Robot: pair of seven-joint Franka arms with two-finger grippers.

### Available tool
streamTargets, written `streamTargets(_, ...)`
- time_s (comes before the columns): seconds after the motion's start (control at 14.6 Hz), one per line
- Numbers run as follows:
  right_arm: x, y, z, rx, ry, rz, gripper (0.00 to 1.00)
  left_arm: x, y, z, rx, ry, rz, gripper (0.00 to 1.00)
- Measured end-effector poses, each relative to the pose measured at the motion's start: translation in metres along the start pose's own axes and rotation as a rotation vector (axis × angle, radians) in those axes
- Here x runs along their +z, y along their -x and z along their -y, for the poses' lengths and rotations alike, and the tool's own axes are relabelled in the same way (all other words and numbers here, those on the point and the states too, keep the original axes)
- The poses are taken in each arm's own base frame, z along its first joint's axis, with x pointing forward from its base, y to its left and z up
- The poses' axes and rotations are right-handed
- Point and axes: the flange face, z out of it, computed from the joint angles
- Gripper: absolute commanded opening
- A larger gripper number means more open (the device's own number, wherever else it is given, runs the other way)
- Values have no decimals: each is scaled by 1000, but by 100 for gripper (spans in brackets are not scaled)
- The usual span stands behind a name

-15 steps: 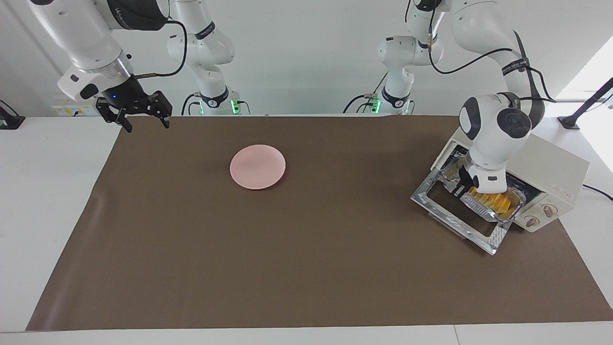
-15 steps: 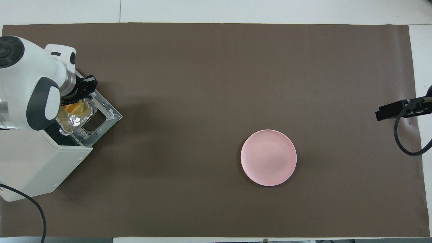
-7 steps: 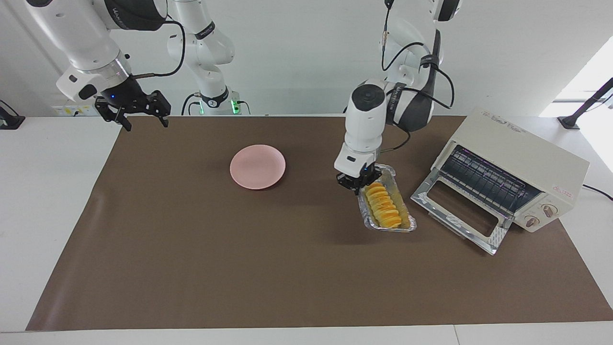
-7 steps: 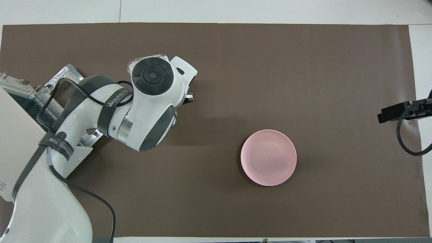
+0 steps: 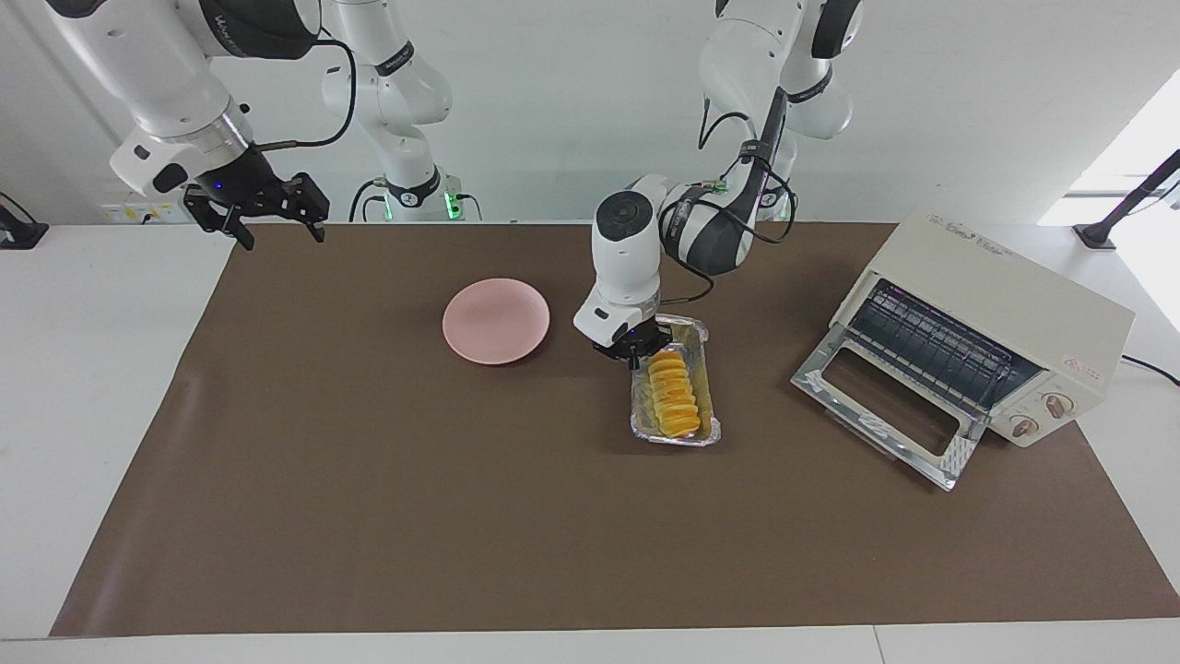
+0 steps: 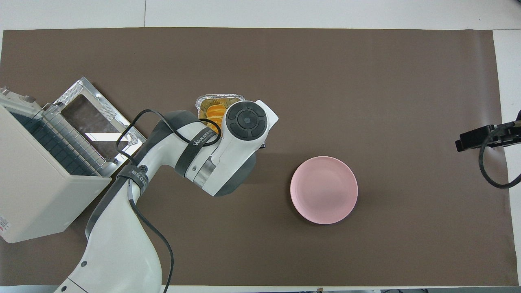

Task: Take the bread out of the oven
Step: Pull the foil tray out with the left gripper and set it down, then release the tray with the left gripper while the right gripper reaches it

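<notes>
The bread (image 5: pixel 672 395), a ridged golden loaf, lies in a crinkled foil tray (image 5: pixel 704 373). My left gripper (image 5: pixel 636 356) is shut on the tray's rim at the end nearer the robots and holds the tray low over the mat, between the pink plate (image 5: pixel 496 320) and the oven (image 5: pixel 1005 323). The cream oven stands at the left arm's end with its glass door (image 5: pixel 880 412) dropped open and its wire rack bare. In the overhead view my wrist hides the gripper; the bread (image 6: pixel 215 110) and tray (image 6: pixel 220 99) peek out. My right gripper (image 5: pixel 275 232) waits open, raised over the mat's edge.
The pink plate (image 6: pixel 324 189) sits empty on the brown mat (image 5: pixel 369 507), toward the right arm's end from the tray. The oven's open door (image 6: pixel 99 118) juts out over the mat. A black cable runs from the oven (image 6: pixel 36 187).
My left gripper has carried the foil tray with the bread out of the oven and across the mat toward the plate, turning it lengthwise. The right arm has stayed put.
</notes>
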Motion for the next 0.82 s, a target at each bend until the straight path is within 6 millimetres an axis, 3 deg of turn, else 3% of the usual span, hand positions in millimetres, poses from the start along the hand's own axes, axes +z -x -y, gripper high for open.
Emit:
streamTargets(0.21, 0, 0, -1, 1, -1, 3, 100, -8, -7, 7, -15, 6, -15, 100)
streamTargets(0.34, 1, 1, -1, 2, -2, 9, 100, -32, -23, 34, -63, 22, -43, 100)
streamTargets(0.41, 1, 1, -1, 3, -2, 10, 100, -51, -34, 59, -104, 31, -55, 100)
streamTargets(0.62, 1, 0, 5, -8, 0, 7, 100, -122, -55, 170, -246, 48, -69, 100)
streamTargets(0.76, -1, -4, 18, 11, 4, -19, 100, -174, -48, 255, -303, 54, -69, 100)
streamTargets(0.82, -2, -7, 35, 36, 7, -33, 100, -193, -37, 290, -302, 48, -51, 100)
